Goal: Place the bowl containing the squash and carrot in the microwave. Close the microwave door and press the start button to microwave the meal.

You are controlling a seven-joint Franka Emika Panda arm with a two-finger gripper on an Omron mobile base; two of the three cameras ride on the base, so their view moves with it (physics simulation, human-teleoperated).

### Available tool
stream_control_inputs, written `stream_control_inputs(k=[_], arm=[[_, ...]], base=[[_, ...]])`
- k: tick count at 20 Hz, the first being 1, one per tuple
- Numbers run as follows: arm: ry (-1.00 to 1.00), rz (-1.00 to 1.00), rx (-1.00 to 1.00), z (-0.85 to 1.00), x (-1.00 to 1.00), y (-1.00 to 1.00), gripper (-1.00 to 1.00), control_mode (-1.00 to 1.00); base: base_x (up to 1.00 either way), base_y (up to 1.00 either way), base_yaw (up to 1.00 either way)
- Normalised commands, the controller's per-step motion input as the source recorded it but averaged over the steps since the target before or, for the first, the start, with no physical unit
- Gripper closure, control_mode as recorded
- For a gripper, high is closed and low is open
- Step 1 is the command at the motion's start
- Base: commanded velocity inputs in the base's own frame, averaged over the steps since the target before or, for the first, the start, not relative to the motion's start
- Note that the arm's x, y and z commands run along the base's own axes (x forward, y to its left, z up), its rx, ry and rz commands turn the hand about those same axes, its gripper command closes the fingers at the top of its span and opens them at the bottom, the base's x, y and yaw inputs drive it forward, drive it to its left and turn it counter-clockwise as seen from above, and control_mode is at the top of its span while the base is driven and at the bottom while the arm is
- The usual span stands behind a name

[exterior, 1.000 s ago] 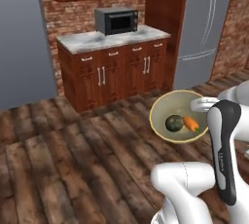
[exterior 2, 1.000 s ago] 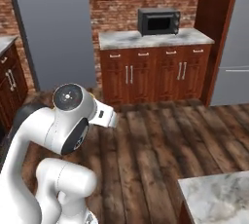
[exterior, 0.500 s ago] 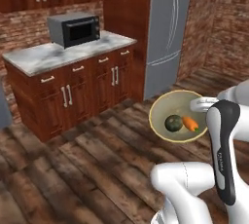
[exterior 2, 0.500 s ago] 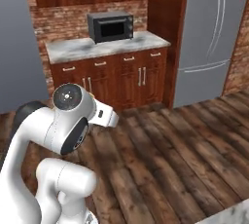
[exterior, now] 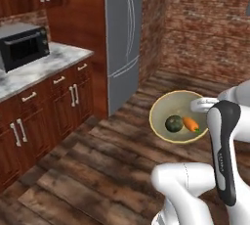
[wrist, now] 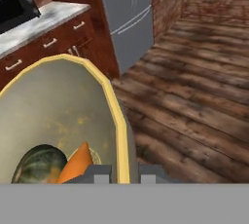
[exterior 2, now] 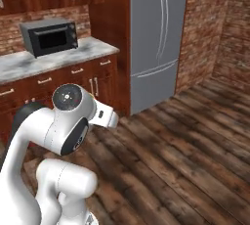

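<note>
Tan bowl point(exterior: 177, 117) with squash point(exterior: 173, 123) and carrot point(exterior: 191, 123) rides above the floor, its rim pinched by the fingers point(wrist: 99, 173), while the toaster oven waits far off at ten o'clock on the surface point(exterior: 46, 67).

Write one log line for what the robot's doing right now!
gripper: shut on bowl rim | squash, carrot: inside | toaster oven: on counter, far

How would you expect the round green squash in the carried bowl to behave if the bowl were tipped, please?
The squash looks round and loose, so it would probably roll toward the low side of the bowl. The carrot beside it may block it a little. The gripper pinches only the rim, so shifting weight could tilt the bowl further.
</note>
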Motion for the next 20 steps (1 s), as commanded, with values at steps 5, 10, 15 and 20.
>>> stream_control_inputs(k=[5, 10, 15, 20], arm=[[0.0, 0.0, 0.0, 0.0, 0.0, 0.0, 1.0, 1.0], [0.0, 0.0, 0.0, 0.0, 0.0, 0.0, 1.0, 1.0], [0.0, 0.0, 0.0, 0.0, 0.0, 0.0, 1.0, 1.0], [0.0, 0.0, 0.0, 0.0, 0.0, 0.0, 1.0, 1.0]], base=[[1.0, 0.0, -0.48], [1.0, 0.0, -0.48], [1.0, 0.0, -0.45], [1.0, 0.0, -0.43]])
